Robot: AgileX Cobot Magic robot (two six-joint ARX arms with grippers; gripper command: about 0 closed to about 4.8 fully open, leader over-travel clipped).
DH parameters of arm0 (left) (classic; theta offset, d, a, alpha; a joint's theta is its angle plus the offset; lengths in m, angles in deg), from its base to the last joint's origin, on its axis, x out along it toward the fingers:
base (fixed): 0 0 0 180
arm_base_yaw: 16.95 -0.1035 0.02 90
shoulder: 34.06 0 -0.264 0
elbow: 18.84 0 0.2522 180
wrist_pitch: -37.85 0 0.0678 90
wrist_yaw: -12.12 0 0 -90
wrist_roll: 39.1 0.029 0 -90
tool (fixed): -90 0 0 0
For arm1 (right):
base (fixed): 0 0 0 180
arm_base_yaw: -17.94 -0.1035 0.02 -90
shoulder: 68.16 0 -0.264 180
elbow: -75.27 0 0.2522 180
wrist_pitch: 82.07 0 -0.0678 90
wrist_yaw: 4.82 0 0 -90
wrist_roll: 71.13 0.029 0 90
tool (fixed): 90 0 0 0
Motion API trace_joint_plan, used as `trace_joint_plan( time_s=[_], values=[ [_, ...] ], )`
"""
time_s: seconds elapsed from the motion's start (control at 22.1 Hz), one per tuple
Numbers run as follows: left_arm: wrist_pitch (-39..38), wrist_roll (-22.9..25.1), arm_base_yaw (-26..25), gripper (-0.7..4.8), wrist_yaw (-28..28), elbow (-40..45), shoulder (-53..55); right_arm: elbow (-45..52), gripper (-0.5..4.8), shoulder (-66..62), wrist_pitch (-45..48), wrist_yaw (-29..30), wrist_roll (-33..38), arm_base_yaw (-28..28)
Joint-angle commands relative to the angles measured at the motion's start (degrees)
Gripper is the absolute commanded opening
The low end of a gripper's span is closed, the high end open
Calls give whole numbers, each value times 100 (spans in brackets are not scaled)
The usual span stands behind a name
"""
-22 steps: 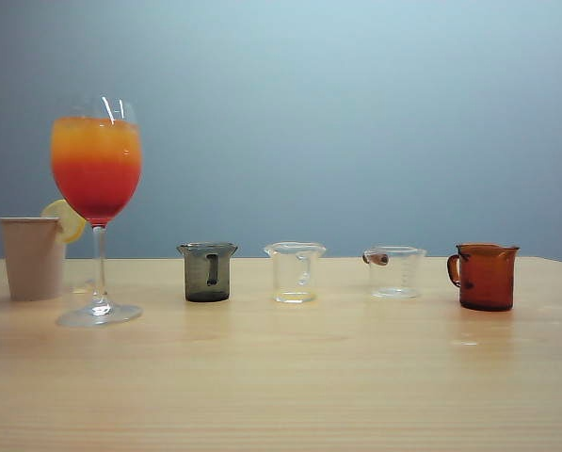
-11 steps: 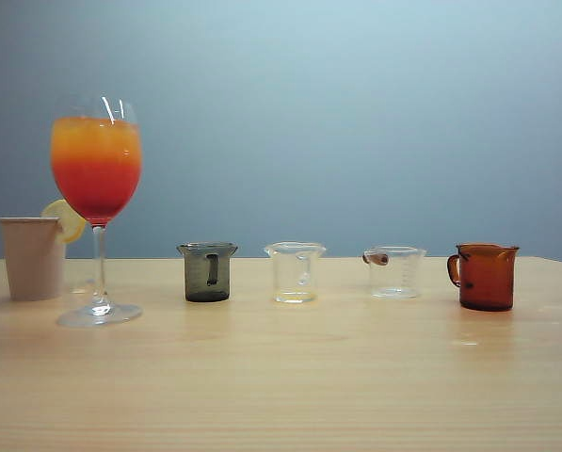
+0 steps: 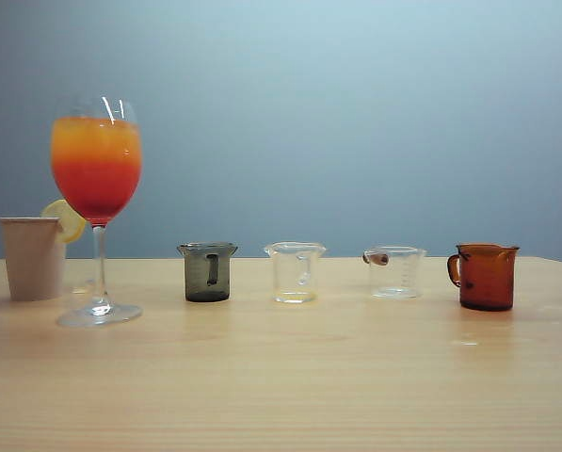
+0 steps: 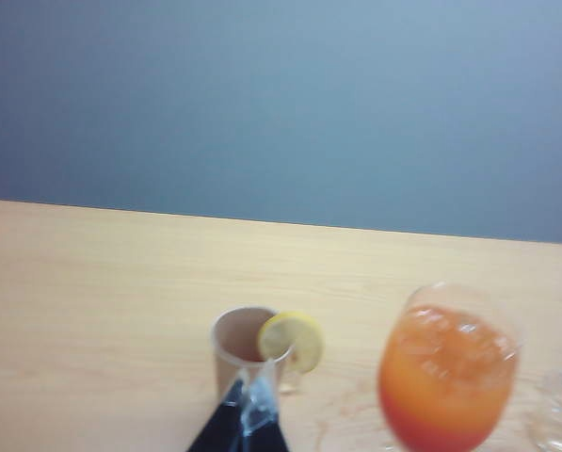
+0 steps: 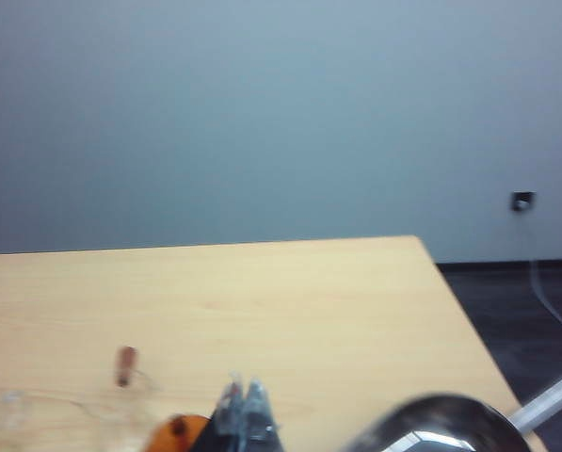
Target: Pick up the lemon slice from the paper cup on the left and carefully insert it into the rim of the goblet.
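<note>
The goblet [image 3: 96, 169], tall and clear with a drink graded orange over red, stands at the table's left. Just left of it and slightly farther back is the beige paper cup [image 3: 33, 257], with the pale-yellow lemon slice [image 3: 67, 219] perched on its rim on the goblet's side. Neither arm shows in the exterior view. In the left wrist view my left gripper [image 4: 250, 391] is shut and empty, its tips in front of the paper cup [image 4: 238, 344], with the lemon slice [image 4: 293, 339] and goblet [image 4: 447, 377] beyond. My right gripper [image 5: 245, 395] is shut and empty.
A dark grey jug [image 3: 207, 271], two clear jugs [image 3: 296, 271] [image 3: 394, 271] and an amber jug [image 3: 486, 276] stand in a row across the table. The amber jug [image 5: 175, 435] lies well below and ahead of my right gripper. The table's side edge [image 5: 459, 311] runs close by.
</note>
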State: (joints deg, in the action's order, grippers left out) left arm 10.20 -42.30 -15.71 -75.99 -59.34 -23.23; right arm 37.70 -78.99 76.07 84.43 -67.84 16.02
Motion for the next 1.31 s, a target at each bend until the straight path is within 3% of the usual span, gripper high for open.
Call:
trace_joint_plan(
  time_s=[0.05,0.18,0.32,0.45,0.77,0.99,1.31],
  values=[
    [24,518,2,-5,656,-839,1001,-619,-6,-660,151,560,76,2],
    [57,625,0,-5,1233,-1644,2140,-1233,-6,-1405,157,828,269,-2],
    [122,695,-4,-5,1233,-2072,2957,-1491,-6,-1849,437,984,262,-107],
    [365,1156,-195,-5,1311,-2420,4054,-1628,-6,-2319,859,988,267,-544],
    [925,1309,-1403,-5,3010,-2472,5519,-1860,-6,-3565,1497,942,236,-2472],
    [1668,2223,-1639,-5,4190,-2472,6323,-1860,-6,-4330,2149,949,247,-3449],
    [2041,2277,-1488,-5,4194,-2472,7285,-1860,-6,-4673,2345,940,232,-3847]
  ],
)
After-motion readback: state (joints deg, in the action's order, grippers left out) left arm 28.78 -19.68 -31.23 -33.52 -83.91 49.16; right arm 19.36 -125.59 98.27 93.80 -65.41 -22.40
